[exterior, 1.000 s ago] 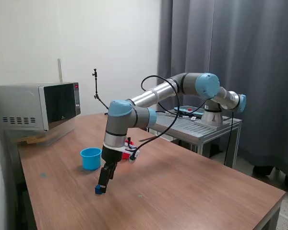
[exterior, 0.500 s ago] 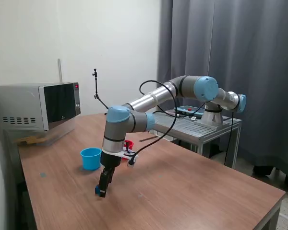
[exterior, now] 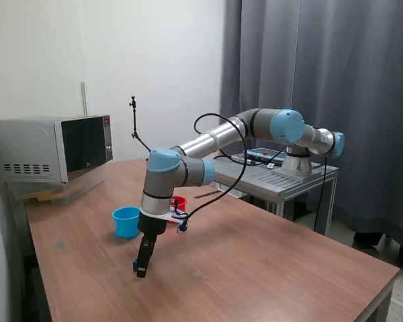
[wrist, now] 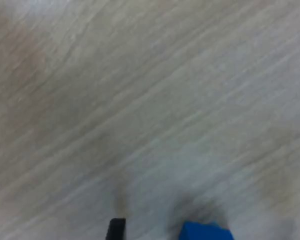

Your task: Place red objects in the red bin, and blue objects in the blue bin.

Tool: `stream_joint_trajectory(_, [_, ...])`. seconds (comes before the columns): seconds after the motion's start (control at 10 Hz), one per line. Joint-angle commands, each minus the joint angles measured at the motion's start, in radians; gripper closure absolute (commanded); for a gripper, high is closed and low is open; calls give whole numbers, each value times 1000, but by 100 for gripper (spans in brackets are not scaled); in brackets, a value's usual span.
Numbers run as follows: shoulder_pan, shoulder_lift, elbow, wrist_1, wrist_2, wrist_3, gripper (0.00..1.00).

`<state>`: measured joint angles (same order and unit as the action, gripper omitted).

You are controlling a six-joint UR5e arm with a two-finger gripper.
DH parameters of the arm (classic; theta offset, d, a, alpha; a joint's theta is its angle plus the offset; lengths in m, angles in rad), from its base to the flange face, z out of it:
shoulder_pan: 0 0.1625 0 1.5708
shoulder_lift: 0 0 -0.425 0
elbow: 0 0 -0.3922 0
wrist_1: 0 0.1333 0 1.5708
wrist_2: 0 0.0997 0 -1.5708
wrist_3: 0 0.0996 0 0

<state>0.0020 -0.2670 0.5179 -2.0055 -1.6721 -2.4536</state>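
One of the blue objects, a tiny dark blue cube [exterior: 136, 265] [wrist: 206, 231], lies on the wooden table [exterior: 255, 261]. My gripper [exterior: 142, 268] [wrist: 211, 230] points down at it, fingertips at the table. In the wrist view one black fingertip [wrist: 116, 229] stands well off the cube's side and the other shows only at the frame's edge, so the gripper is open around the cube. The light blue bin [exterior: 126, 221] stands behind it, toward the exterior view's left. The red bin [exterior: 179, 202] is partly hidden behind my wrist. The red objects are out of view.
A microwave [exterior: 54, 149] sits at the table's far corner on the exterior view's left, with a thin black stand [exterior: 134, 124] behind it. A metal side table [exterior: 282, 176] carries the arm's base on the right. Grey curtains hang behind.
My wrist has sunk lower and drifted slightly to the exterior view's left, bringing the fingers down around the blue cube. The bins have not moved.
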Motion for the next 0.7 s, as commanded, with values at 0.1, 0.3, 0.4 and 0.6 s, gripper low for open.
stream_joint_trajectory(0.1, [-2,0,-30,-1,-29,1,0])
stream_joint_trajectory(0.3, [-2,-4,-30,2,-59,11,0])
stream_joint_trajectory(0.4, [-2,-8,-29,5,-67,43,0])
stream_joint_trajectory(0.6, [-2,-9,-24,8,-66,140,0])
